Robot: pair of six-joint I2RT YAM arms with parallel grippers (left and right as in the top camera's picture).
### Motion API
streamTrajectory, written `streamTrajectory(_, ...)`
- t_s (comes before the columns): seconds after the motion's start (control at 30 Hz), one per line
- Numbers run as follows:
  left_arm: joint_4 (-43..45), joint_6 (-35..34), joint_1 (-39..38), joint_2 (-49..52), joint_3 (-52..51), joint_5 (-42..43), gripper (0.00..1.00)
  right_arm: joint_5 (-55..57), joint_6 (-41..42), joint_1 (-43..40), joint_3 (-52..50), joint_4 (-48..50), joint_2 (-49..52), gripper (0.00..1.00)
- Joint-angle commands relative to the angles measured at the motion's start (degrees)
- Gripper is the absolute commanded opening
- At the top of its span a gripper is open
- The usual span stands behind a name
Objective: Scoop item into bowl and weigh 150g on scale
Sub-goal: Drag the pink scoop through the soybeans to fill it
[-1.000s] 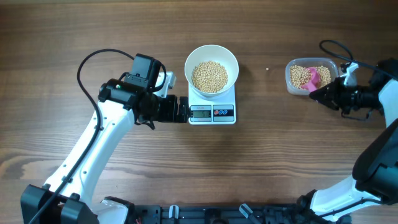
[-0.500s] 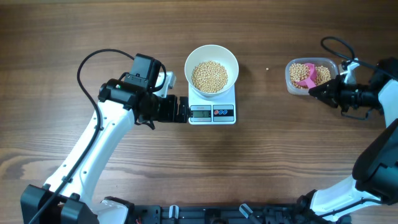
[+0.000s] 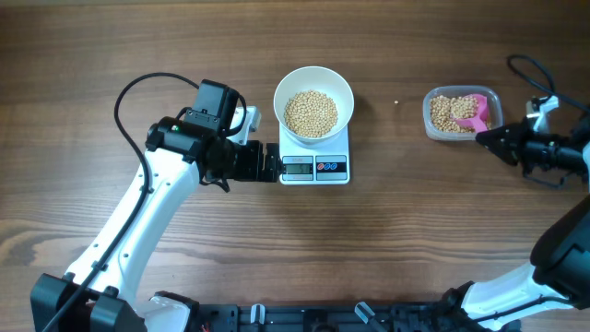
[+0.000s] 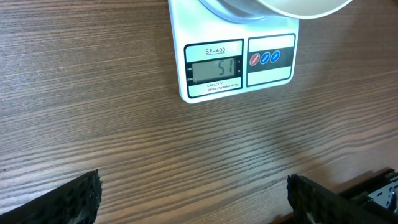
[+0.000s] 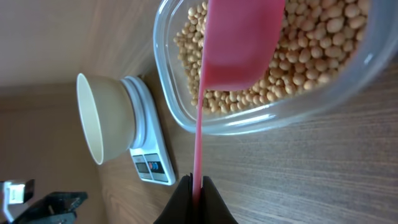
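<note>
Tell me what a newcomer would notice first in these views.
The white bowl holding tan beans sits on the scale at the centre of the table, with the left arm's open jaws close by its left edge. At far right, a bright pink scoop lies in the clear tub of beans, its thin handle pinched in the right arm's shut jaws.

left pincer (image 3: pixel 268 162): jaws spread wide | right pincer (image 3: pixel 481 138): clamped tight | both aimed inward
</note>
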Motion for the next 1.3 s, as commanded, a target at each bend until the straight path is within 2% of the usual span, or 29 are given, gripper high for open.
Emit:
streamTrajectory(0.0, 0.0, 1.1, 0.2, 0.4, -0.1, 0.7, 1.00, -3.7, -3.6, -0.2, -0.5, -1.1, 0.7, 0.04)
streamTrajectory(0.27, 0.0, 1.1, 0.2, 0.4, -0.1, 0.7, 1.00, -6.3, -5.0, -1.0, -0.5, -2.6, 0.7, 0.04)
streamTrajectory(0.87, 0.0, 1.1, 0.2, 0.4, -0.1, 0.7, 1.00, -13.8, -14.0, -6.2, -0.5, -10.4, 0.7, 0.04)
streamTrajectory(1.27, 0.0, 1.1, 0.2, 0.4, -0.1, 0.7, 1.00, -18.6, -25.8, -8.7, -0.5, -20.3, 0.7, 0.04)
